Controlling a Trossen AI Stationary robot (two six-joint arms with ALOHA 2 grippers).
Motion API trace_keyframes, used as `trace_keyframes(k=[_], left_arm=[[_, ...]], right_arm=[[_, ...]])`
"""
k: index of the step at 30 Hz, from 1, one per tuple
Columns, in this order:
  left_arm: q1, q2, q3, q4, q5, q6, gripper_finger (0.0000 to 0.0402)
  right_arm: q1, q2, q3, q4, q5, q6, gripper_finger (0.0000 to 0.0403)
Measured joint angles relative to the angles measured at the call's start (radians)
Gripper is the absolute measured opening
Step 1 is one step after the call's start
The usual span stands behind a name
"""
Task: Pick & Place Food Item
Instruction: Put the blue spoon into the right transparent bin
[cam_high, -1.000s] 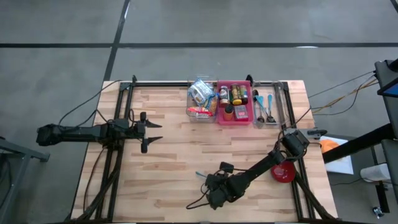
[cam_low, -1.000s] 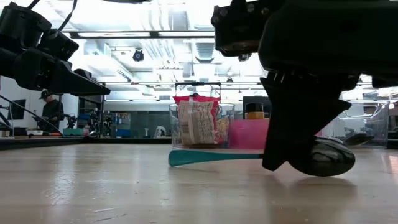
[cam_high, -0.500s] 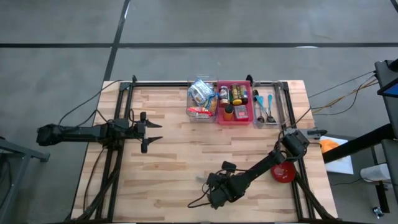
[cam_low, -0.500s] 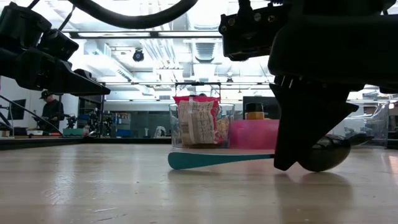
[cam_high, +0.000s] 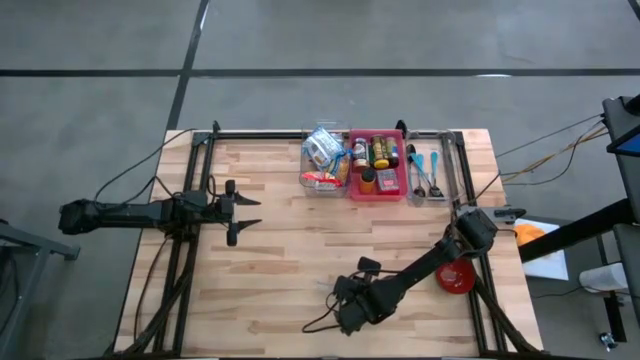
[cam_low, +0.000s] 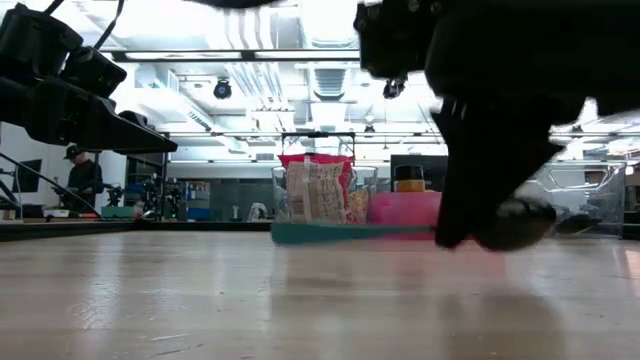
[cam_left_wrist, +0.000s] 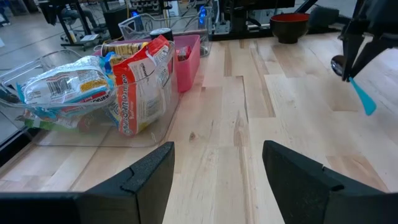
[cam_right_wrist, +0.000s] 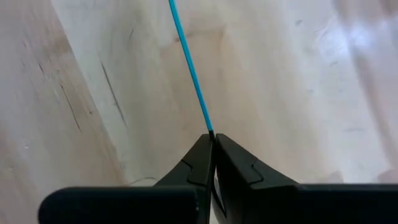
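Observation:
A spoon with a teal handle (cam_low: 350, 232) and a dark bowl (cam_low: 518, 224) hangs just above the table near its front edge, with my right gripper (cam_low: 470, 215) shut on it. The left wrist view shows the spoon (cam_left_wrist: 362, 98) far off. Food packets fill a clear bin (cam_high: 322, 160) at the far edge, beside a pink bin (cam_high: 377, 160) of jars. My left gripper (cam_high: 245, 212) stands open over the table's left part, its fingers (cam_left_wrist: 152, 177) around nothing. My right gripper pinches the spoon between its two fingers where the teal handle (cam_right_wrist: 208, 124) meets the bowl. The fingers come from above, slanting steeply down, and lie across the spoon. The spoon hangs about level and clear of the table, its handle sticking out past the fingertips.
A clear tray (cam_high: 428, 172) of utensils sits right of the pink bin. A red bowl (cam_high: 457, 275) stands at the table's right edge beside my right arm. Bare wood (cam_high: 280, 260) lies between the two grippers. A person (cam_low: 82, 180) stands in the room beyond.
My right gripper has risen a little with the spoon. The spoon, whose handle tip lay on the table, now hangs clear of it and about level.

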Motion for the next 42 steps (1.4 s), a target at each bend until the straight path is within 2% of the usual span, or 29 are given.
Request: trace_keyframes(k=[10,16,22,31,37,42], left_arm=[[0.000,0.000,0.000,0.000,0.000,0.000,0.0244],[0.000,0.000,0.000,0.000,0.000,0.001,0.0244],[0.000,0.000,0.000,0.000,0.000,0.003,0.0244],[0.000,0.000,0.000,0.000,0.000,0.003,0.0244],[0.000,0.000,0.000,0.000,0.000,0.002,0.0244],[0.000,0.000,0.000,0.000,0.000,0.002,0.0244]], right_arm=[[0.004,-0.110,0.001,-0.082,0.142,0.003,0.0013],[0.005,-0.215,0.001,-0.203,0.302,0.113,0.0013],[-0.002,-0.326,0.002,-0.360,0.415,0.228,0.0013],[-0.065,-0.448,0.002,-0.674,0.438,0.496,0.0013],[-0.142,-0.541,-0.053,-0.666,0.440,0.482,0.0013],[-0.236,-0.607,-0.151,-0.664,0.439,0.502,0.0013]])
